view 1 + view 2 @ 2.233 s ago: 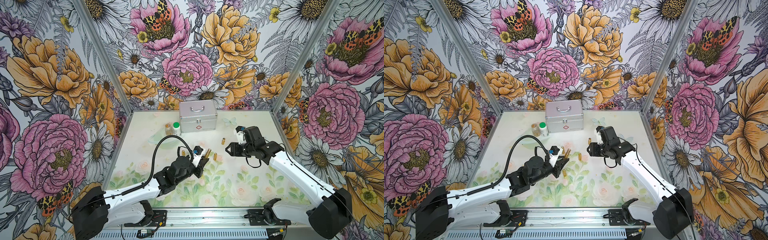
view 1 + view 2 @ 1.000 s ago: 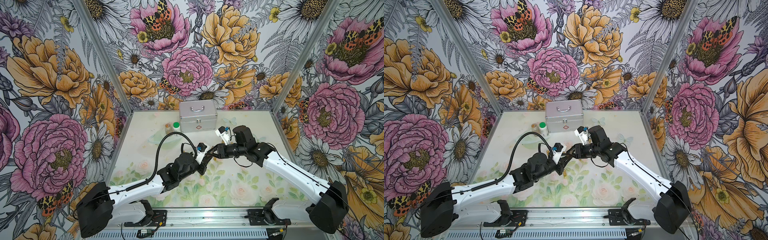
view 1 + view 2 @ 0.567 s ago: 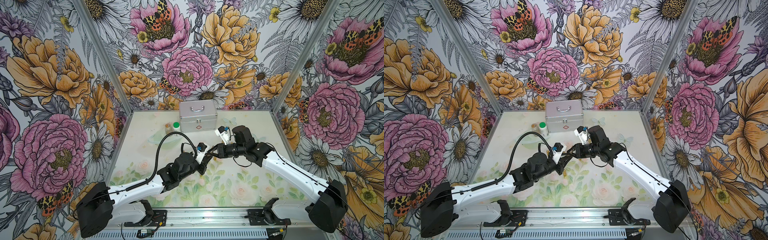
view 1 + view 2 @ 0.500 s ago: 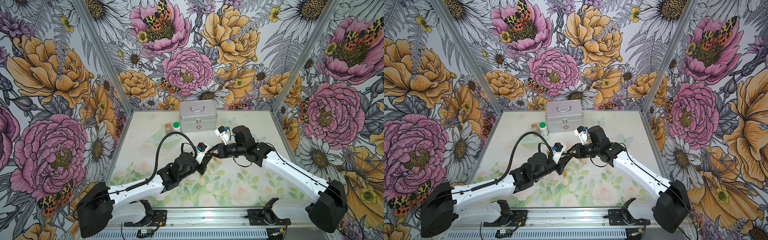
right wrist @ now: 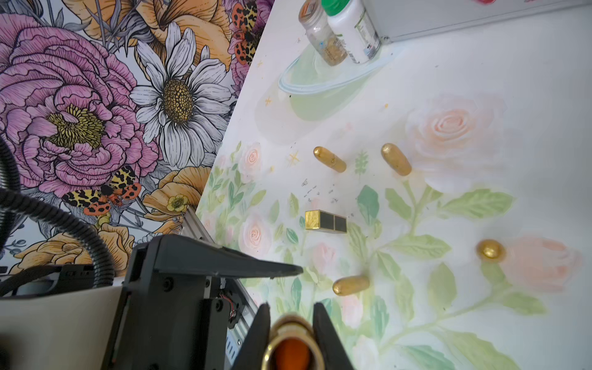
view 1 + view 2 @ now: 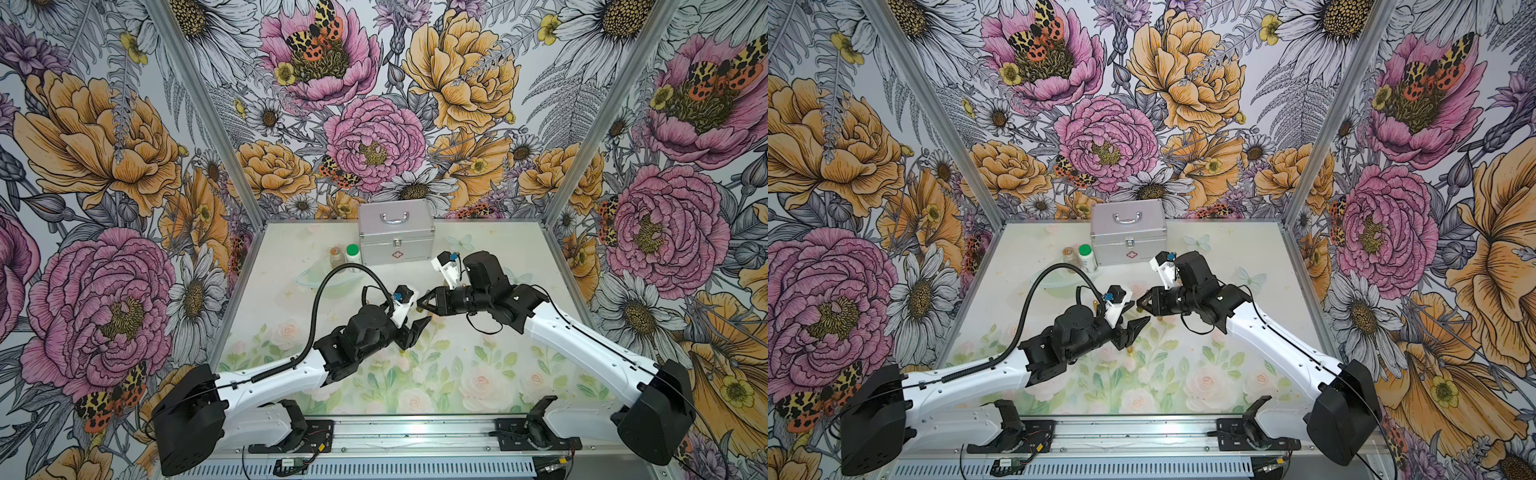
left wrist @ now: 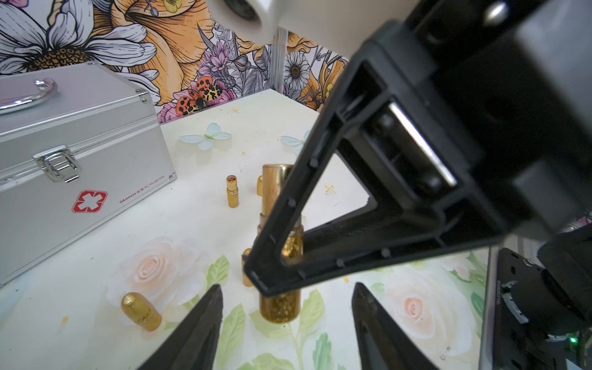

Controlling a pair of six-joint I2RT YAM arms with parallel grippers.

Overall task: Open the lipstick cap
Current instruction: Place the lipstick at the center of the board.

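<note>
In the left wrist view the left gripper (image 7: 286, 286) stood spread. Its two black fingers (image 7: 198, 333) rose from the bottom edge with a wide gap between them and gripped nothing. The lipstick (image 7: 280, 307) hung in that gap at lower centre, its glittered gold end clear of both fingers as far as could be seen.

The right gripper (image 6: 422, 304) was clamped on the tube's middle. One broad black finger (image 7: 320, 208) came down from the upper right of that view, hiding the middle of the tube and the opposite finger.

At the bottom centre of the right wrist view, both fingers pressed against a gold rim around something orange, which the lower edge cut off.

In both top views the grippers met tip to tip above the centre of the table (image 6: 478, 374). The lipstick there was too small to make out. Whether the cap was seated or off could not be told.

A silver case (image 7: 73, 144) filled the upper left of the left wrist view, cropped by the frame's left edge.
</note>
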